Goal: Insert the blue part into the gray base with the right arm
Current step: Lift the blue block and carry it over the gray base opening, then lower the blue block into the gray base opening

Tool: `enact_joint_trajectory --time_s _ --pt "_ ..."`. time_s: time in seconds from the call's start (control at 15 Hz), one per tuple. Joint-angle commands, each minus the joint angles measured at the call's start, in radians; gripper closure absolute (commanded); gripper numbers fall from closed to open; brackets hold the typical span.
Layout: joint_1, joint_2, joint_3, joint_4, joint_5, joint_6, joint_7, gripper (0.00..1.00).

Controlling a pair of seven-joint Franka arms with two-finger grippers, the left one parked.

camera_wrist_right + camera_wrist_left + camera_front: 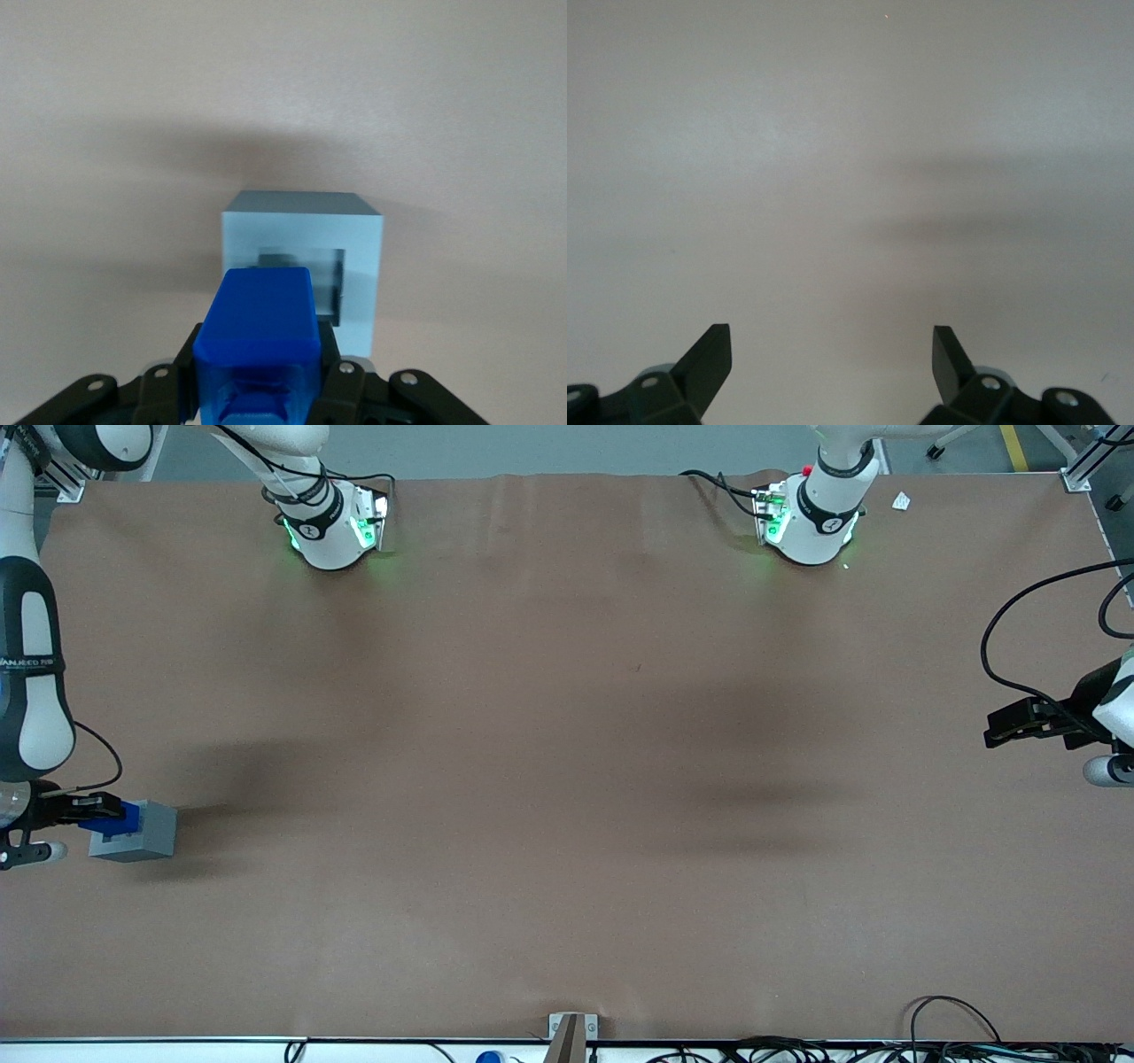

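At the working arm's end of the surface (567, 779), the blue part (259, 323) was held clamped in the end effector (257, 390), its long axis aimed at the recessed opening of the gray base (354, 257) resting directly ahead.

The brown-covered table (567, 779) carries the gray base (142, 834) toward the working arm's end, where the gripper (99, 813) grips the blue part (113, 820) against it.
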Motion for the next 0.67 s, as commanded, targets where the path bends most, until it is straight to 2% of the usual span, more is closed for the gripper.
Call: enact_joint_trajectory --time_s 0.0,0.13,0.27,0.6 --pt "-0.035 0.037 0.018 0.065 -0.004 -0.017 0.046 1.0" --pt "-0.037 0.039 0.018 0.07 -0.001 -0.019 0.057 1.0" --pt "-0.038 0.039 0.017 0.07 0.045 -0.022 0.068 1.0" --pt "-0.035 0.039 0.017 0.068 0.044 -0.025 0.068 1.0"
